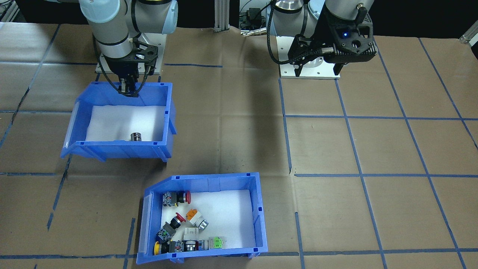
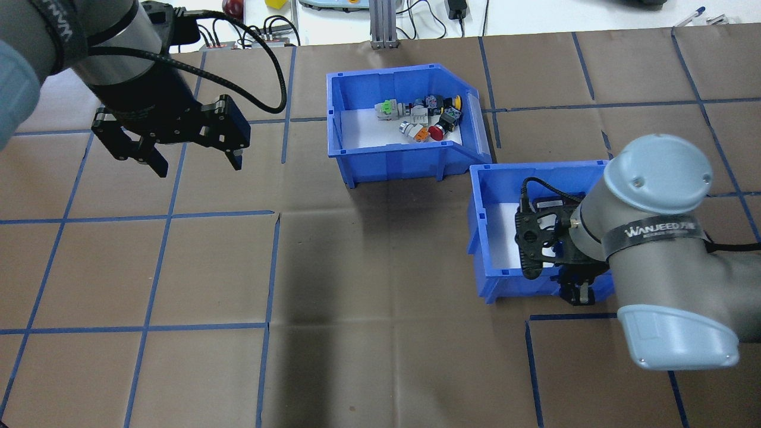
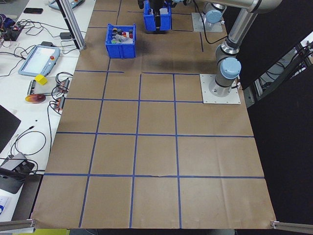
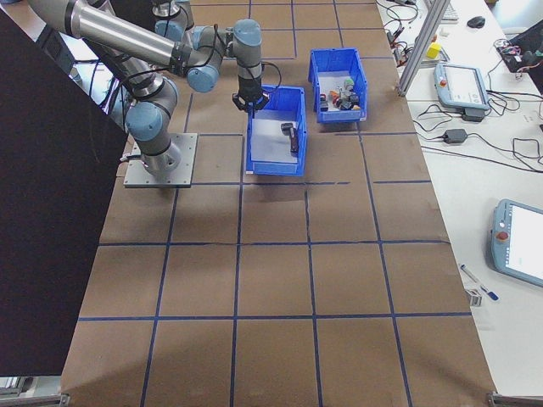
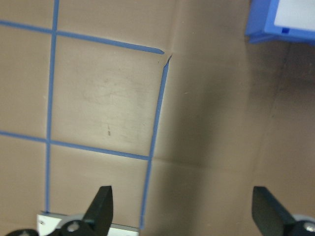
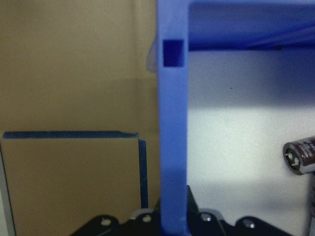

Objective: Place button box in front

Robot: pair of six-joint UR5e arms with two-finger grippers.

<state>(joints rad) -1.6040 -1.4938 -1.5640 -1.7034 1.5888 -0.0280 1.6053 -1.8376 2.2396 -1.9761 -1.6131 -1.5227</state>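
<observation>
The button box (image 1: 209, 184) is a blue open-top bin with red, yellow, orange and green push-buttons (image 1: 178, 220) on white foam. It stands on the table's far side from the robot, also in the overhead view (image 2: 392, 157). No gripper touches it. My right gripper (image 1: 129, 90) is shut on the robot-side wall of a second blue bin (image 1: 123, 149), which holds at least two dark parts. In the right wrist view that wall (image 6: 172, 123) runs down between the jaws. My left gripper (image 2: 193, 160) hangs open and empty above bare table, well left of both bins.
The two bins nearly touch corner to corner (image 2: 478, 169). Brown paper with a blue tape grid (image 2: 273, 267) covers the table. The arm bases (image 1: 310, 71) sit at the robot's edge. A blue bin corner (image 5: 280, 29) shows in the left wrist view.
</observation>
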